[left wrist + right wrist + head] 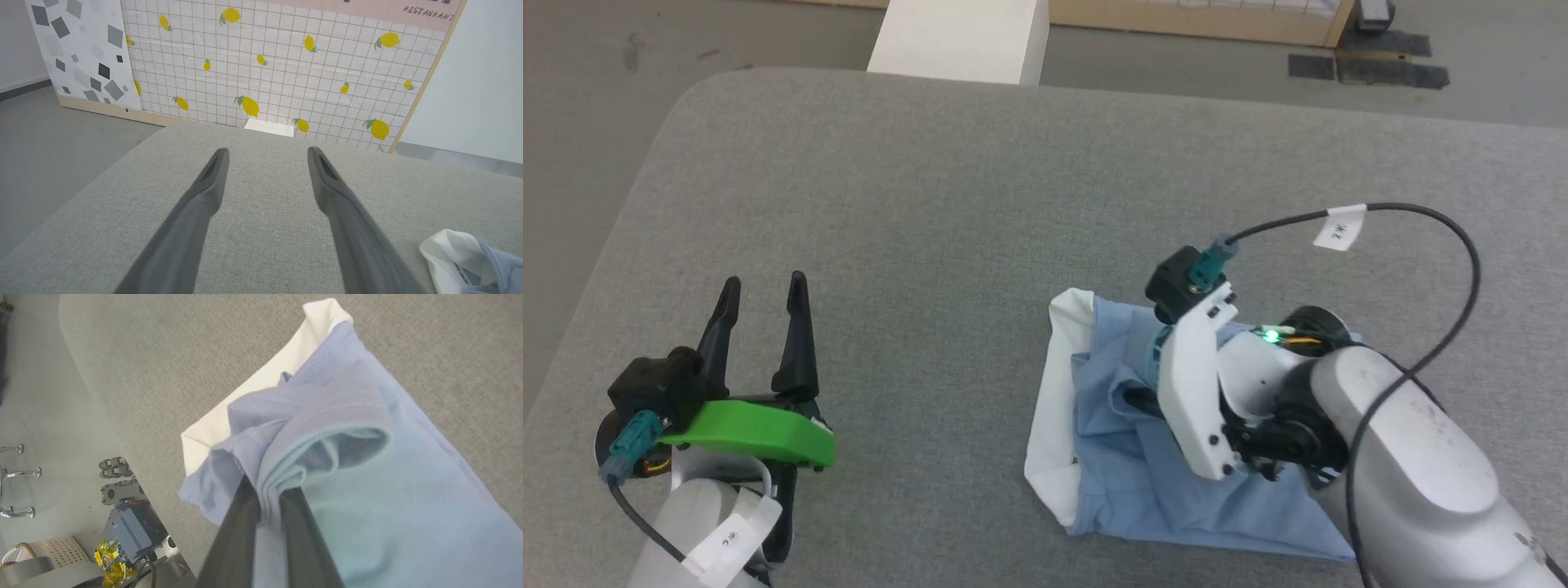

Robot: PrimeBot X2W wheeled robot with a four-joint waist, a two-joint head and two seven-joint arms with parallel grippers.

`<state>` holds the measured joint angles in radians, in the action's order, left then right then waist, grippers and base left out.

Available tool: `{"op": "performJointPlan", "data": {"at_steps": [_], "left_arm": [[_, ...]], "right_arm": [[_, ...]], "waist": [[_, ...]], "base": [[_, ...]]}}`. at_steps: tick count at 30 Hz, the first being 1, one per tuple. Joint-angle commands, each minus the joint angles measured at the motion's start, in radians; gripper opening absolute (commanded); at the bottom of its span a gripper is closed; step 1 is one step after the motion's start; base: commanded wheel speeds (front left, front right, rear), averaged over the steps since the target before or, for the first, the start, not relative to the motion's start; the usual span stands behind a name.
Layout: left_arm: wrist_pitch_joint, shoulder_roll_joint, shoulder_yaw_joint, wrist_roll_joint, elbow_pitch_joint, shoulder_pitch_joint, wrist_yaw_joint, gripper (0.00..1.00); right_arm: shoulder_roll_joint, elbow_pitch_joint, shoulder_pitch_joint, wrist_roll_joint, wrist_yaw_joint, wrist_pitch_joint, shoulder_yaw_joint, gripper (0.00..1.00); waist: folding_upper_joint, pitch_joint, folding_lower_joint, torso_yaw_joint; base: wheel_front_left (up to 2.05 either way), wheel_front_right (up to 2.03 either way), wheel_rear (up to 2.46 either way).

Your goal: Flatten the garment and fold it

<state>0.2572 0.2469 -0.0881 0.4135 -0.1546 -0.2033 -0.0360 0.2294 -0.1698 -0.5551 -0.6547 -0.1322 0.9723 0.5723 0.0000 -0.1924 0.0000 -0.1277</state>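
Observation:
The garment point(1127, 465), light blue with a white band along its left side, lies bunched on the grey table point(947, 204) at the lower right of the head view. My right gripper point(269, 490) is shut on a gathered fold of the garment point(367, 477), with cloth pinched between its two dark fingers point(241, 522). In the head view the right wrist covers the grip. My left gripper point(764, 298) hovers open and empty over bare table well to the left of the garment. A corner of the garment point(461, 255) shows at the lower right of the left wrist view, beside the open left gripper point(267, 157).
The table's rounded left edge point(637, 188) drops to grey floor. A white block point(960, 37) stands beyond the far edge, in front of a lemon-patterned panel point(286, 61). Equipment and a basket point(61, 551) sit on the floor below the table.

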Motion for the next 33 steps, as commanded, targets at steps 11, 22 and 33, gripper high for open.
{"op": "performJointPlan", "data": {"at_steps": [11, 22, 33], "left_arm": [[0.004, -0.023, 0.005, -0.014, -0.009, -0.021, -0.016, 1.0], [0.004, -0.009, 0.016, -0.022, -0.02, -0.006, -0.017, 1.0], [0.001, 0.014, 0.019, -0.029, -0.011, 0.015, -0.005, 1.0]], "right_arm": [[-0.069, -0.215, -0.098, 0.004, 0.002, -0.17, 0.112, 0.99], [-0.088, -0.141, -0.157, -0.131, 0.002, -0.243, 0.137, 1.0], [-0.02, -0.019, -0.171, -0.119, 0.002, -0.493, 0.017, 1.0]], "waist": [[0.0, -0.039, 0.0, -0.017], [0.0, 0.024, 0.0, 0.033], [0.0, 0.106, 0.0, 0.099]], "base": [[0.0, 0.0, 0.0], [0.0, 0.0, 0.0], [0.0, 0.0, 0.0]]}}
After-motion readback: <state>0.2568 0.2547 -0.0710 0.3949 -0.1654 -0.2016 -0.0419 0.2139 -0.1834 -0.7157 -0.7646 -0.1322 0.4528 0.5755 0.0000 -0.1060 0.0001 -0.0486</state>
